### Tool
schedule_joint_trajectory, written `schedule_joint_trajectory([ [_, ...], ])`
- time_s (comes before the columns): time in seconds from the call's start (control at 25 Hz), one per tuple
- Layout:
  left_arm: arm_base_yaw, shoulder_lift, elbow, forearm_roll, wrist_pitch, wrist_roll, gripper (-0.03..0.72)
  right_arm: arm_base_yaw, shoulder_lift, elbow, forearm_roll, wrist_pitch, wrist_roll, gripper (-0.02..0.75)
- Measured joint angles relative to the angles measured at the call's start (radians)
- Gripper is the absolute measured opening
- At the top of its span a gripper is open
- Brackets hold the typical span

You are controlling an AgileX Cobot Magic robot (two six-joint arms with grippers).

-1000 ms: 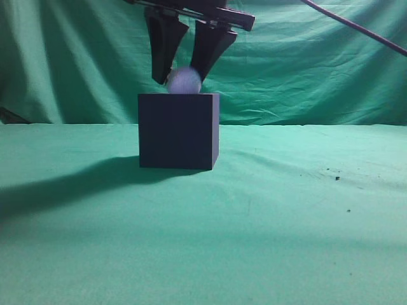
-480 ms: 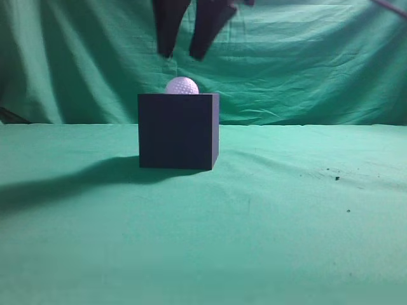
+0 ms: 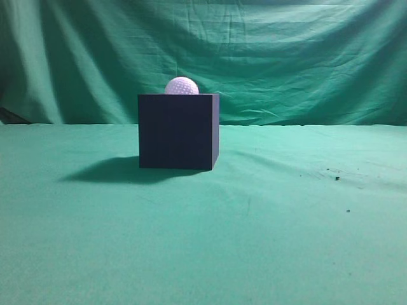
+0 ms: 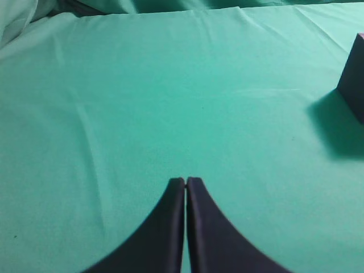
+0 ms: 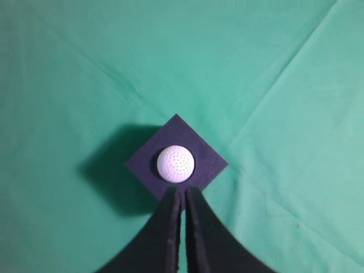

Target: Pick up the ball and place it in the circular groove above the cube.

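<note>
The white dimpled ball (image 3: 182, 86) sits in the groove on top of the dark navy cube (image 3: 179, 131) on the green cloth. From above, in the right wrist view, the ball (image 5: 176, 164) rests in the middle of the cube's top (image 5: 207, 160). My right gripper (image 5: 183, 192) is shut and empty, high above the cube, its tips just short of the ball in the picture. My left gripper (image 4: 185, 181) is shut and empty over bare cloth; a corner of the cube (image 4: 354, 79) shows at the right edge of its view. Neither gripper shows in the exterior view.
Green cloth covers the table (image 3: 286, 222) and hangs as a backdrop (image 3: 286, 57). A few dark specks (image 3: 336, 178) lie on the cloth at the right. The cube casts a shadow to its left.
The right gripper let go of the ball, rose straight up and left the top of the exterior view. The ball stays on the cube. The arm's shadow on the cloth is gone.
</note>
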State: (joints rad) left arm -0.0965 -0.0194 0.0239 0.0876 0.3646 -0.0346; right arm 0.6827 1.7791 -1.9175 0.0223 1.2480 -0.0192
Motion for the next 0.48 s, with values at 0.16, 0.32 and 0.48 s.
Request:
schedule_joint_trajectory([
  [0.16,0.000,0.000,0.000,0.000,0.000,0.000,0.000,0.000,-0.168,0.102,0.000,0.003,0.043,0.000],
  [0.32,0.000,0.000,0.000,0.000,0.000,0.000,0.000,0.000,-0.343,0.295,0.000,0.007,0.075,0.000],
  [0.48,0.000,0.000,0.000,0.000,0.000,0.000,0.000,0.000,-0.540,0.527,0.000,-0.045,0.100,0.000],
])
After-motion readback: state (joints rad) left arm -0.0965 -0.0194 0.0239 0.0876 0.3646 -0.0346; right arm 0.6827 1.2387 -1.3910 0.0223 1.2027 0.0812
